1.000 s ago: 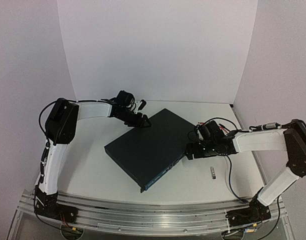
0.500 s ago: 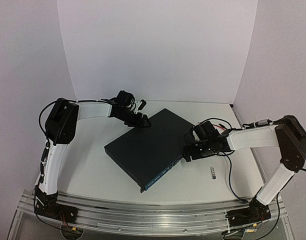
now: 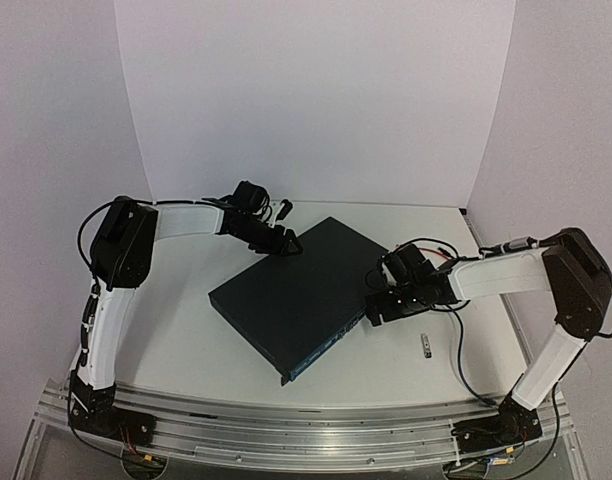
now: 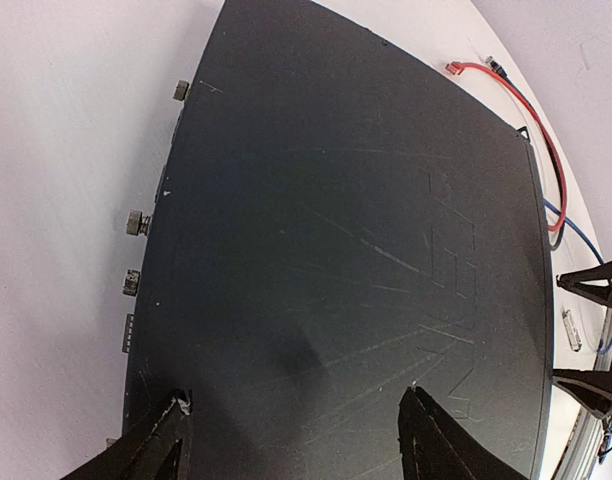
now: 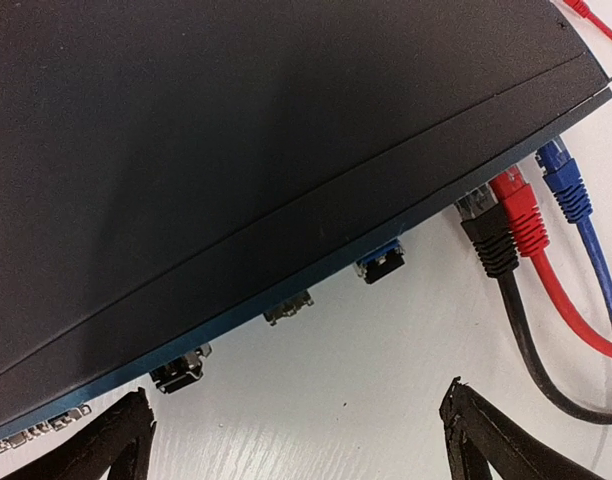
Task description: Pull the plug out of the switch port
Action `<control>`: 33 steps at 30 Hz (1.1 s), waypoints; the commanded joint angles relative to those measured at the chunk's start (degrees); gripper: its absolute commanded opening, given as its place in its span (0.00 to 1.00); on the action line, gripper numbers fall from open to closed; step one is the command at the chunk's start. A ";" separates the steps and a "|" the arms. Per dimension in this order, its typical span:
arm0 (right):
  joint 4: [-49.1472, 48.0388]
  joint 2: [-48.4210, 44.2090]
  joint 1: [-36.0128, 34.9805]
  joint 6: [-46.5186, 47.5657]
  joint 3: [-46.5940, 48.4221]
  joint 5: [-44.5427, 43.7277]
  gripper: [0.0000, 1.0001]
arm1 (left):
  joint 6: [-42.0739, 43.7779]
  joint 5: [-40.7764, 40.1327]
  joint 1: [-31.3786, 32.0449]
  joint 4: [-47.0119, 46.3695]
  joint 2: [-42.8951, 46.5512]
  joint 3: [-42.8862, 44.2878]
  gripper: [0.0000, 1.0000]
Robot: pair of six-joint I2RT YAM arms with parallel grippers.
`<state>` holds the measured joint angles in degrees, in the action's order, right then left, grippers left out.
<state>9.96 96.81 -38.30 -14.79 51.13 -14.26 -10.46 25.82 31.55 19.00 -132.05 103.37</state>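
Observation:
The switch (image 3: 296, 295) is a flat dark box lying at an angle mid-table. Its top (image 4: 336, 230) fills the left wrist view. My left gripper (image 3: 286, 243) sits over the back-left edge, open, its fingertips (image 4: 166, 440) spread above the lid. Along the thin blue-edged port face (image 5: 316, 275), a black plug (image 5: 491, 238), a red plug (image 5: 516, 203) and a blue plug (image 5: 564, 180) sit side by side with their cables. Three short stubs (image 5: 381, 262) also stick out. My right gripper (image 5: 296, 430) is open in front of this face, holding nothing, apart from the plugs.
A small silver piece (image 3: 426, 345) lies loose on the white table right of the switch. The black, red and blue cables (image 5: 576, 330) trail off to the right. White walls (image 3: 316, 100) close in the back and sides.
The right arm has shifted a little left, closer to the switch's port face, and its jaws have spread slightly wider. The left arm and the switch have stayed still.

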 commanded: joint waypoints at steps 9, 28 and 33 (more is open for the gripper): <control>-2.00 2.31 -0.28 -2.30 3.58 -4.96 0.98 | 0.27 -2.89 -0.44 9.41 -3.66 -1.97 0.70; 4.57 -0.73 -0.27 -19.24 2.81 -14.92 0.98 | 1.39 -4.38 -0.52 10.26 -4.18 -2.14 0.70; 11.68 -1.44 0.39 -22.46 4.67 -15.26 0.98 | 1.37 -4.94 -0.61 10.29 -4.28 -2.04 0.70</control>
<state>15.02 98.26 -40.23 -31.08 53.13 -20.71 -8.92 25.70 31.55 19.25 -132.05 103.39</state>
